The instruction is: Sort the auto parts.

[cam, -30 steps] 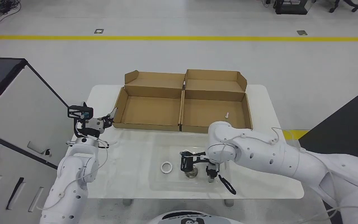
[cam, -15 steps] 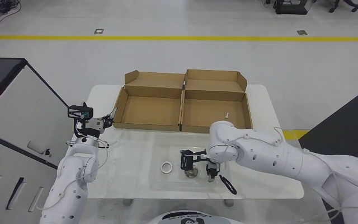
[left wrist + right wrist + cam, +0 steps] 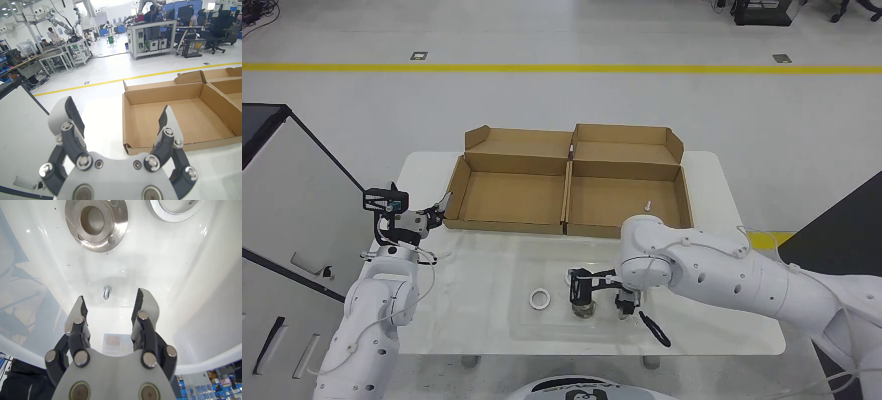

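Note:
A shallow white tray (image 3: 527,322) lies at the front middle of the table. In it are a steel flange (image 3: 584,308) (image 3: 96,224), a white ring (image 3: 539,298) (image 3: 174,211) and a small bolt (image 3: 106,292). My right gripper (image 3: 579,289) (image 3: 111,298) hangs open low over the tray, the bolt lying just ahead of its fingertips and untouched. My left gripper (image 3: 438,211) (image 3: 121,115) is open and holds nothing, at the table's left edge beside the left cardboard box (image 3: 510,196) (image 3: 179,121).
Two open cardboard boxes sit side by side at the back of the table. The right box (image 3: 627,200) holds one small white bolt (image 3: 649,205). Almost no tabletop lies between the boxes and the tray.
The right arm has shifted slightly to the right over the tray, its gripper still open. The left arm has not moved.

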Motion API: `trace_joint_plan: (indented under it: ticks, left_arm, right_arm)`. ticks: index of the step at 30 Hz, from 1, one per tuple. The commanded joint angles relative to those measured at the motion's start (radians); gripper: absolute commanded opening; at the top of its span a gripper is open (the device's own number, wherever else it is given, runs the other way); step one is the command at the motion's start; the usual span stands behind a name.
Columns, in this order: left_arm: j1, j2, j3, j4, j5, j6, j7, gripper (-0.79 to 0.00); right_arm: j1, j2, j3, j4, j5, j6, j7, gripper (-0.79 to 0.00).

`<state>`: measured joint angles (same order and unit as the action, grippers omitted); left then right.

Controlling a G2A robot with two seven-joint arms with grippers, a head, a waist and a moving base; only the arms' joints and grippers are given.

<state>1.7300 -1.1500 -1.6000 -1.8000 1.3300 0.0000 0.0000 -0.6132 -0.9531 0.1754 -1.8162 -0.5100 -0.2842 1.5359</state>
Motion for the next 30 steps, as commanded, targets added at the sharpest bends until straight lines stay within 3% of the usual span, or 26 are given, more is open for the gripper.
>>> trace_joint_plan:
  ticks: [1,27,30]
  left_arm:
    - [0.0,0.0,0.0,0.0,0.0,0.0,0.0,0.0]
    - [0.0,0.0,0.0,0.0,0.0,0.0,0.0,0.0]
    - [0.0,0.0,0.0,0.0,0.0,0.0,0.0,0.0]
  right_arm:
    - [0.001,0.0,-0.004,0.002,0.005,0.0,0.0,-0.437]
    - [-0.011,-0.014,-0.005,0.053,0.018,-0.038,-0.038,-0.582]
    - [-0.012,-0.015,-0.005,0.059,0.015,-0.042,-0.042,-0.662]
